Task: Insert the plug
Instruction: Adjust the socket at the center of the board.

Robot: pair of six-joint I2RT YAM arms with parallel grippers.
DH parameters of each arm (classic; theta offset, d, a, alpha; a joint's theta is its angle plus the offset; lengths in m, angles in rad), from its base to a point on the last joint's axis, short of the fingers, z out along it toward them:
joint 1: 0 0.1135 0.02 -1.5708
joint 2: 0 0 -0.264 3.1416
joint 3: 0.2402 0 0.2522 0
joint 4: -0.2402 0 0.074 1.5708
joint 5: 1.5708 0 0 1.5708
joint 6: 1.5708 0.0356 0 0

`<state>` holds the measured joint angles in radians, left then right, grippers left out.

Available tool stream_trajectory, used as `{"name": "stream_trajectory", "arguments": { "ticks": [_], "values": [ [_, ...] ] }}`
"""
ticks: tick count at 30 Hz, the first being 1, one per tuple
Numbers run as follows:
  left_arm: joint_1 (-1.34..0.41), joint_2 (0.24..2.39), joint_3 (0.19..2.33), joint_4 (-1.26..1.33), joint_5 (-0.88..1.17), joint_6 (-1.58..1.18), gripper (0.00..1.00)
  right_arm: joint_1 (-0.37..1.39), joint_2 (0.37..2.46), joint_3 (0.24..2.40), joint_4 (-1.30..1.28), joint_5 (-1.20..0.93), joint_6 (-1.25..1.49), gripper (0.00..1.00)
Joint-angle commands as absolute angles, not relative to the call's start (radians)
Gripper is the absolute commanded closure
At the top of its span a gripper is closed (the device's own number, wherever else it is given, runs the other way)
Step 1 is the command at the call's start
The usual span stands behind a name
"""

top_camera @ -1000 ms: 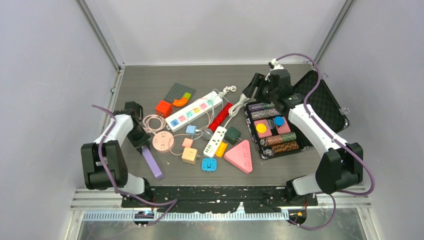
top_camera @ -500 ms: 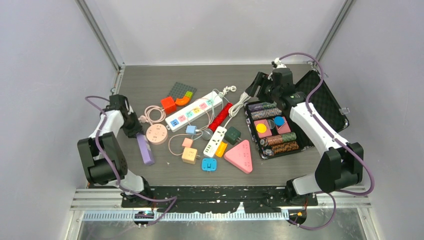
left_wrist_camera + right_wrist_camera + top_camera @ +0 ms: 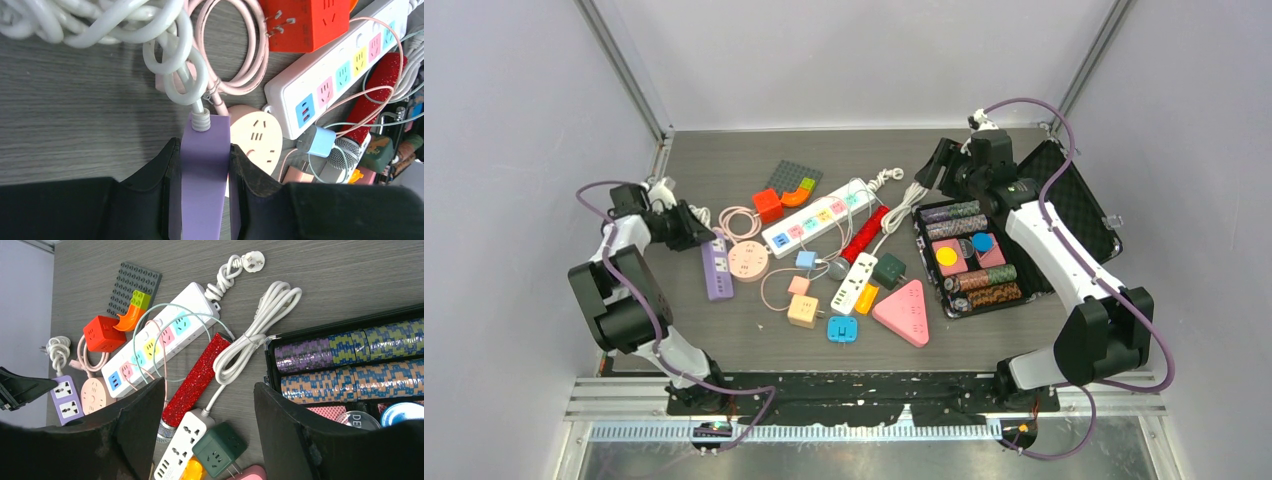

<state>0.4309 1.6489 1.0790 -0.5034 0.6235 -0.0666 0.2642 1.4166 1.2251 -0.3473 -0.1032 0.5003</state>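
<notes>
My left gripper (image 3: 694, 233) is shut on a purple power strip (image 3: 202, 170), its jaws pressing on both long sides. The strip (image 3: 716, 268) is held up over the left of the table, sockets up. Its white cord (image 3: 165, 45) is coiled just beyond it; I cannot make out its plug. A round pink socket (image 3: 255, 137) sits right beside the strip. A long white strip with pastel sockets (image 3: 814, 218) lies mid-table, and its white plug (image 3: 252, 261) rests loose at the far end. My right gripper (image 3: 207, 390) hovers open and empty at the back right.
An open black case of poker chips (image 3: 1022, 292) fills the right side. Around the middle lie a red cube adapter (image 3: 768, 205), a red glitter microphone (image 3: 864, 232), a small white strip (image 3: 854, 282), a green cube (image 3: 888, 270), a pink triangle (image 3: 904, 312) and a grey stud plate (image 3: 779, 180).
My left arm has carried the purple strip from the front left toward the back left and turned it. The pink socket and cords shifted with it. The right arm barely moved.
</notes>
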Motion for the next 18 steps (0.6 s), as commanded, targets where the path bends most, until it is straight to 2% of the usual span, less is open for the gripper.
{"name": "stream_trajectory", "arguments": {
  "ticks": [1, 3, 6, 8, 11, 13, 18],
  "values": [
    [0.482, 1.651, 1.014, -0.426, 0.724, -0.064, 1.0, 0.261, 1.413, 1.274, -0.348, -0.112, 0.485, 0.3],
    [0.49, 1.628, 0.988, -0.425, 0.653, -0.075, 0.95, 0.261, 1.414, 1.275, -0.348, -0.115, 0.486, 0.3],
    [0.493, 1.603, 0.958, -0.436, 0.542, -0.08, 0.72, 0.26, 1.418, 1.272, -0.348, -0.122, 0.487, 0.3],
    [0.495, 1.597, 0.942, -0.435, 0.5, -0.09, 0.51, 0.26, 1.42, 1.272, -0.348, -0.125, 0.486, 0.3],
    [0.497, 1.59, 0.935, -0.441, 0.437, -0.109, 0.34, 0.26, 1.418, 1.27, -0.348, -0.129, 0.487, 0.3],
    [0.497, 1.571, 0.926, -0.438, 0.381, -0.131, 0.28, 0.261, 1.413, 1.269, -0.347, -0.129, 0.486, 0.29],
    [0.497, 1.487, 0.889, -0.431, 0.265, -0.217, 0.2, 0.261, 1.402, 1.255, -0.347, -0.124, 0.485, 0.29]
  ]
}}
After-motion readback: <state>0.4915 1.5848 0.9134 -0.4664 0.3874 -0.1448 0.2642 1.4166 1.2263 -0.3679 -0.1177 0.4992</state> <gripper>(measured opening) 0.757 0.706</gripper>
